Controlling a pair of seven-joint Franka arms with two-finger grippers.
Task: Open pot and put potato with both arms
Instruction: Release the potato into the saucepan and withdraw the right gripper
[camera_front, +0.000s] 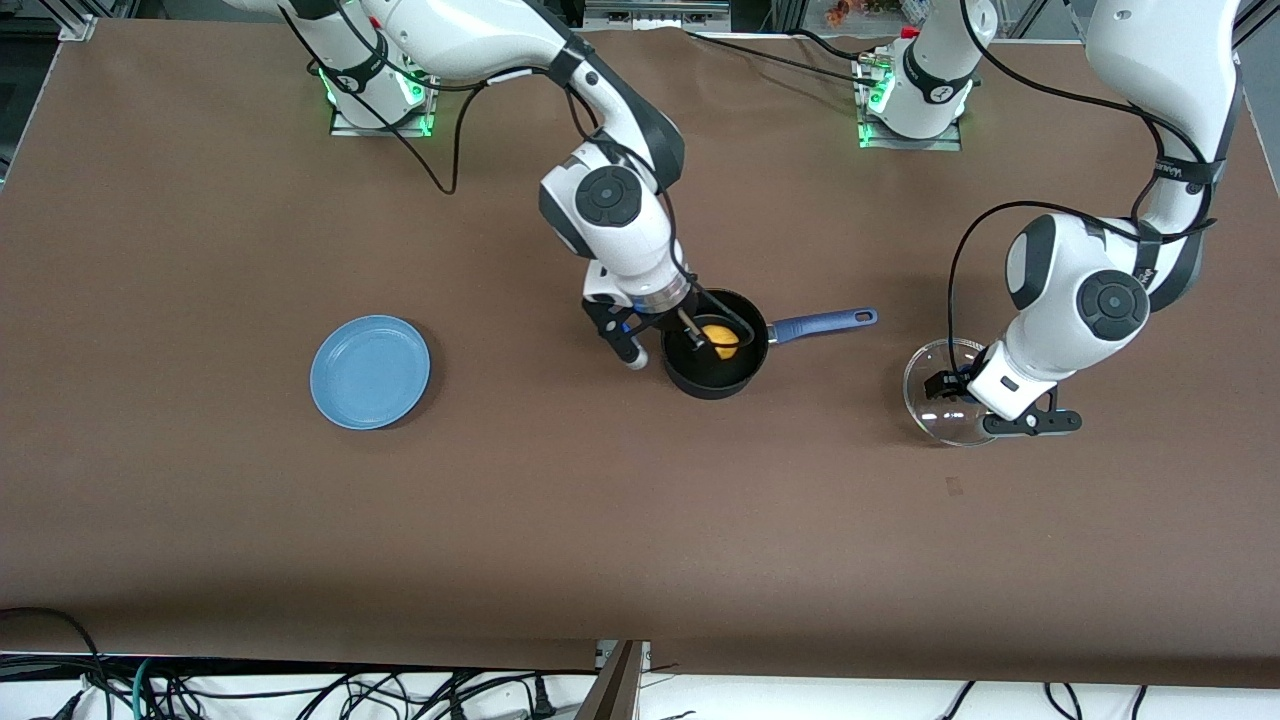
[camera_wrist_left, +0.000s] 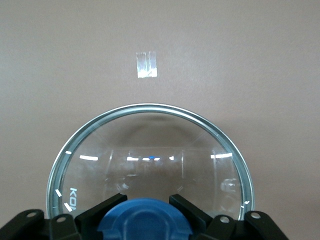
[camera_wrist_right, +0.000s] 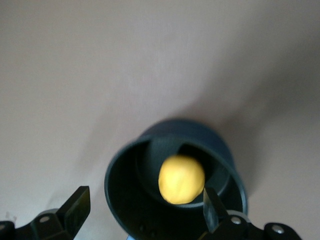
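The black pot (camera_front: 712, 378) stands uncovered mid-table, its blue handle (camera_front: 825, 323) pointing toward the left arm's end. The yellow potato (camera_front: 720, 338) lies inside it, free of the fingers, and shows in the right wrist view (camera_wrist_right: 181, 179). My right gripper (camera_front: 662, 345) is open well above the pot's rim (camera_wrist_right: 120, 170), one finger over the inside and one outside. My left gripper (camera_front: 950, 385) is shut on the blue knob (camera_wrist_left: 145, 220) of the glass lid (camera_front: 930, 402), which hangs above the table toward the left arm's end; the lid fills the left wrist view (camera_wrist_left: 150, 145).
A flat blue plate (camera_front: 370, 372) lies on the table toward the right arm's end, at about the pot's distance from the camera. A small tape mark (camera_front: 954, 487) is on the brown table nearer the camera than the lid.
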